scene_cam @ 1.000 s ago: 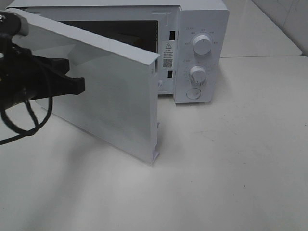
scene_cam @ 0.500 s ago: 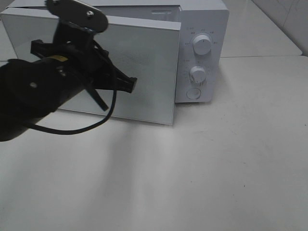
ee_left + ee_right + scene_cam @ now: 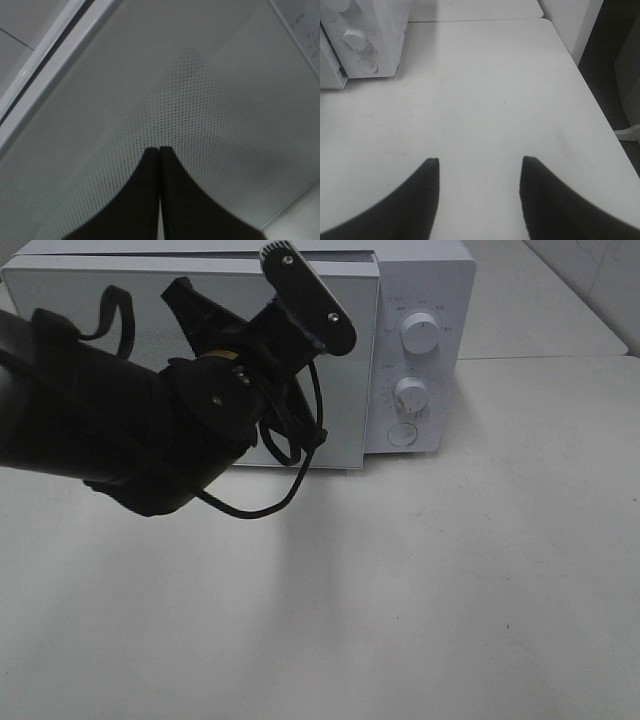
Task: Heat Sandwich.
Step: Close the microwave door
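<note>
Sandwich: not in view, whereabouts unconfirmed, possibly behind microwave [image 3: 420, 360] door [image 3: 350, 390], seen still slightly ajar. Left gripper [image 3: 159, 150] clenched on nothing, tips at perforated door window, contact unclear. Right gripper [image 3: 480, 160] spread apart, empty, above table [image 3: 495, 100]. Likely handling: light, soft, easily crushed, filling prone to sliding; best taken gently across opposite crust edges, kept level.

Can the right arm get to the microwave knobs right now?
Probably yes: the right gripper hangs open over the table, nothing lies between it and the knobs, and the left arm is at the door, clear of them.
</note>
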You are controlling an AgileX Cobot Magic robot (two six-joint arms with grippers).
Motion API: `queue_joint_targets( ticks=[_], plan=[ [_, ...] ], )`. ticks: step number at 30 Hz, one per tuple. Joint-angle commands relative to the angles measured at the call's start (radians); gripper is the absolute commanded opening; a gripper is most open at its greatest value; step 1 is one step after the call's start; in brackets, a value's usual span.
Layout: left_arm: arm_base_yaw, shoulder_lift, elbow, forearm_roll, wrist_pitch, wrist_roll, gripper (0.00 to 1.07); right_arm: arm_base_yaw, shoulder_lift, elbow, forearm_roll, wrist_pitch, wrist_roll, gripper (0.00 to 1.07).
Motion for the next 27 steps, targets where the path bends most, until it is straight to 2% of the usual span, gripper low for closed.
queue_joint_targets(
  ticks=[1,3,4,6,7,12,27],
  plan=[
    [-0.007,0.038,-0.039,-0.012,-0.015,0.109,0.0,-0.003,-0.03,0.002,-0.009,-0.003,0.006,0.51],
    [-0.007,0.068,-0.06,-0.012,-0.019,0.163,0.0,-0.003,-0.03,0.002,-0.009,-0.003,0.006,0.51],
    [-0.007,0.068,-0.06,-0.012,-0.019,0.163,0.0,-0.003,-0.03,0.002,-0.009,-0.003,0.006,0.51],
    [-0.007,0.085,-0.073,-0.01,-0.022,0.2,0.0,-0.003,-0.03,0.002,-0.009,-0.003,0.006,0.51],
    [-0.007,0.096,-0.085,0.0,-0.022,0.234,0.0,-0.003,-0.03,0.002,-0.009,-0.003,0.006,0.51],
    [-0.003,0.119,-0.117,0.008,-0.045,0.284,0.0,-0.003,-0.03,0.002,-0.009,-0.003,0.006,0.51],
    [0.078,0.138,-0.129,0.072,-0.04,0.285,0.0,-0.003,-0.03,0.002,-0.009,-0.003,0.006,0.51]
  ],
)
